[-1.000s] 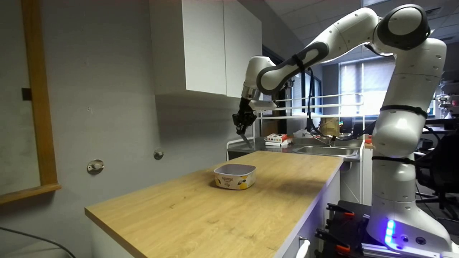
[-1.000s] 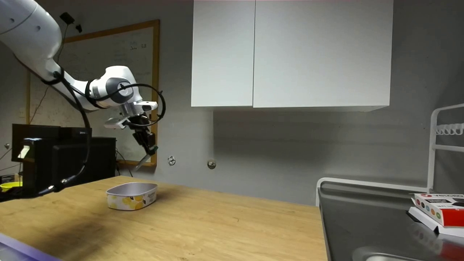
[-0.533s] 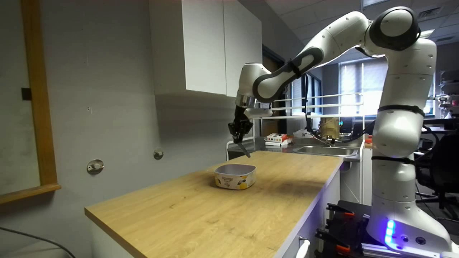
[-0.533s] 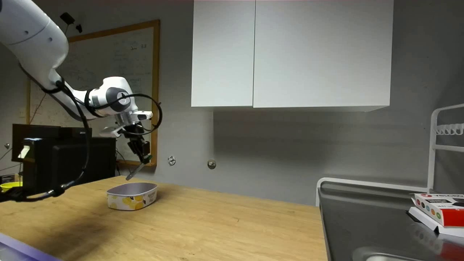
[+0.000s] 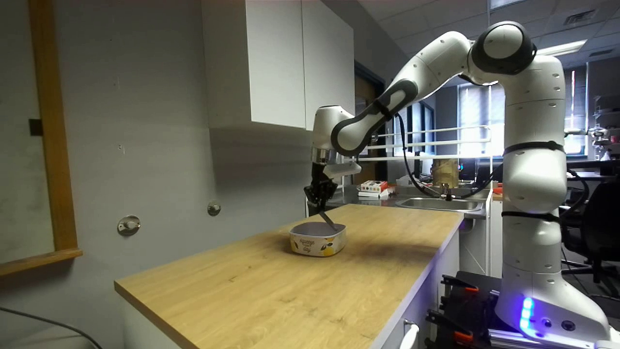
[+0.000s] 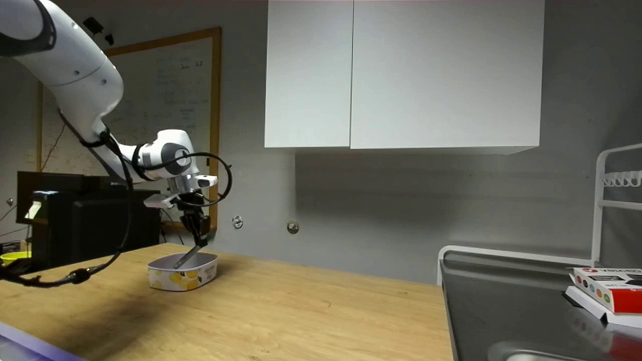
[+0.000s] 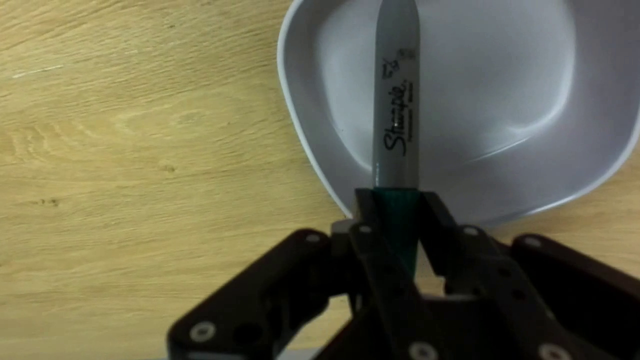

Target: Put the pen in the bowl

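Observation:
The pen is a grey marker with a green cap; it shows in the wrist view (image 7: 396, 115) and in both exterior views (image 5: 328, 220) (image 6: 187, 256). My gripper (image 7: 396, 200) is shut on its green cap end. The gripper also shows in both exterior views (image 5: 321, 209) (image 6: 201, 243), just above the bowl. The pen slants downward, its grey end over and partly inside the bowl's opening. The bowl (image 5: 317, 246) is whitish-grey inside with a lemon-patterned outer band, and stands upright on the counter (image 6: 183, 279). In the wrist view the bowl (image 7: 475, 100) lies under the pen. The pen's tip is cut off at the top there.
The wooden counter (image 5: 271, 291) carries the bowl. Wall cabinets (image 5: 300, 72) hang above the back of it. A sink (image 5: 440, 203) and small boxes (image 6: 609, 288) are at its far end. Black monitors (image 6: 115, 220) and a hanging arm cable show in an exterior view.
The gripper, with the pen in it, has moved down to the bowl. The pen's lower end has come from above the bowl to within its opening. The bowl has not moved.

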### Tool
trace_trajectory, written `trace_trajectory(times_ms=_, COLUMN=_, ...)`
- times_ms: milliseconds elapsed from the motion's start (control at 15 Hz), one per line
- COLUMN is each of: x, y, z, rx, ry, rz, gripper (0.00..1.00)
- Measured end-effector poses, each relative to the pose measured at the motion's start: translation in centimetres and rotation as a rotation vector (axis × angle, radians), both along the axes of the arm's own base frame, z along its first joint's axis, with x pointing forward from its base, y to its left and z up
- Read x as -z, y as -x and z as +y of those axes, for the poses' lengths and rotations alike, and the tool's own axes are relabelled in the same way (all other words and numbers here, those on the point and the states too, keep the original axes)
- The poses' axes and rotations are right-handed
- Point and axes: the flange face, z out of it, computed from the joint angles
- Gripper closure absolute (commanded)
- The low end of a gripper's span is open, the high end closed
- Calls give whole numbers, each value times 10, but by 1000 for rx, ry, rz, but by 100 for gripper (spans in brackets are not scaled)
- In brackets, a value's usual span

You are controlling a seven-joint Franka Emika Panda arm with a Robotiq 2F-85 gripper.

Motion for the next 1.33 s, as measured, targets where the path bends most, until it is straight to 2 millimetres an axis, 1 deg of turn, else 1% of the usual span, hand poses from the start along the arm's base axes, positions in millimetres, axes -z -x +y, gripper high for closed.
trace_trajectory(times_ms=67, x=7, y=-4, z=1, rx=-1, ry=3, rz=12, gripper=49)
trace_trajectory(times_ms=133, x=13, y=-7, z=1, rx=-1, ry=8, rz=23, gripper=49)
trace_trajectory(times_ms=333, x=25, y=-14, z=3, rx=-4, ry=34, rz=53, gripper=28)
trace_trajectory(times_ms=400, x=27, y=-15, z=5, rx=-8, ry=44, rz=62, gripper=19)
trace_trajectory(times_ms=600, x=25, y=-18, z=11, rx=-21, ry=60, rz=74, gripper=0)
trace_trajectory(times_ms=800, x=20, y=-18, z=19, rx=-33, ry=69, rz=76, gripper=0)
trace_trajectory(times_ms=933, x=13, y=-15, z=22, rx=-38, ry=72, rz=73, gripper=0)
trace_trajectory(times_ms=1133, x=-10, y=-5, z=19, rx=-54, ry=66, rz=82, gripper=0)
trace_trajectory(times_ms=1333, x=-39, y=15, z=8, rx=-102, ry=12, rz=106, gripper=0)
